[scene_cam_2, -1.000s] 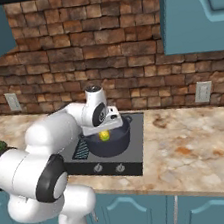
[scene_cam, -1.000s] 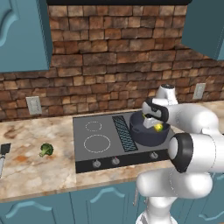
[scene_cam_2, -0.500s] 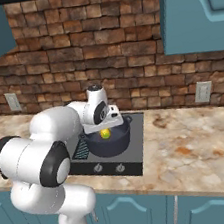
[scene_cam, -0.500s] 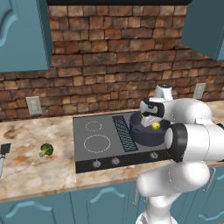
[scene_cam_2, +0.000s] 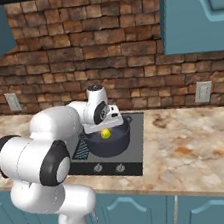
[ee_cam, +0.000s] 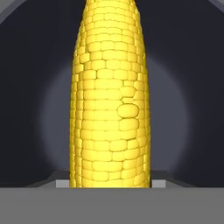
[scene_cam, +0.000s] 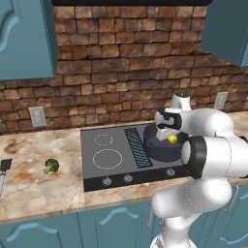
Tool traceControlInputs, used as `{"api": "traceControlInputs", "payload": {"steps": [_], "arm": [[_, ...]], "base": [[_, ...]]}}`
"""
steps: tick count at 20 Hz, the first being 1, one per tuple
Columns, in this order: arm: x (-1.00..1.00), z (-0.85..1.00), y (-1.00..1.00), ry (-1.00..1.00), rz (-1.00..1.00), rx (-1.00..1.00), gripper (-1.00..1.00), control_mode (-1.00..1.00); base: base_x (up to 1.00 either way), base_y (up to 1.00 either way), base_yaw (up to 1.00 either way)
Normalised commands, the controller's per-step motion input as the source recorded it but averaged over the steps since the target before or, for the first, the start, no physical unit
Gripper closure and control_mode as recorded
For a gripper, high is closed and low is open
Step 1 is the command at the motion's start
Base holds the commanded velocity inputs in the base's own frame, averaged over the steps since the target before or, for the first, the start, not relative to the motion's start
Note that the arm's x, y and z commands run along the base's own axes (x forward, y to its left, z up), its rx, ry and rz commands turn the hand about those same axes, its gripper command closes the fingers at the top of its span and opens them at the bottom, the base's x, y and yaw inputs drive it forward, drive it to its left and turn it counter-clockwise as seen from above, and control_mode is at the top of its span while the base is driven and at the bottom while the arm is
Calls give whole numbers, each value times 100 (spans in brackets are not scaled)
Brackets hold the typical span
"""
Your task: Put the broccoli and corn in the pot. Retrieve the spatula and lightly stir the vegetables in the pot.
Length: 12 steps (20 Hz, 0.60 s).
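From the left, the white arm's two-finger gripper [scene_cam: 170,136] hangs over the round, deep blue-grey pot [scene_cam: 162,147] on the black cooktop [scene_cam: 118,154], a small yellow corn cob [scene_cam: 172,139] at its tips. The little green broccoli floret [scene_cam: 51,166] lies far left on the marbled counter [scene_cam: 29,179], near the black-headed spatula [scene_cam: 3,170].

From the right, the corn [scene_cam_2: 105,133] sits inside the pot's rim [scene_cam_2: 107,136].

Close up, the cob [ee_cam: 110,94] stands lengthwise over the dark pot bottom [ee_cam: 39,87] — pinched or loose, I cannot tell.
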Motion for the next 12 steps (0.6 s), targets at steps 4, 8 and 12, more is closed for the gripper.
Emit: {"api": "traceControlInputs", "payload": {"steps": [4, 8, 12], "arm": [[0, 1, 0, 0, 0, 0, -100, -100], [-13, 27, 9, 0, 0, 0, -100, -100], [-55, 59, 38, -9, 0, 0, -100, -100]], "base": [[0, 0, 0], [0, 0, 0], [0, 0, 0]]}}
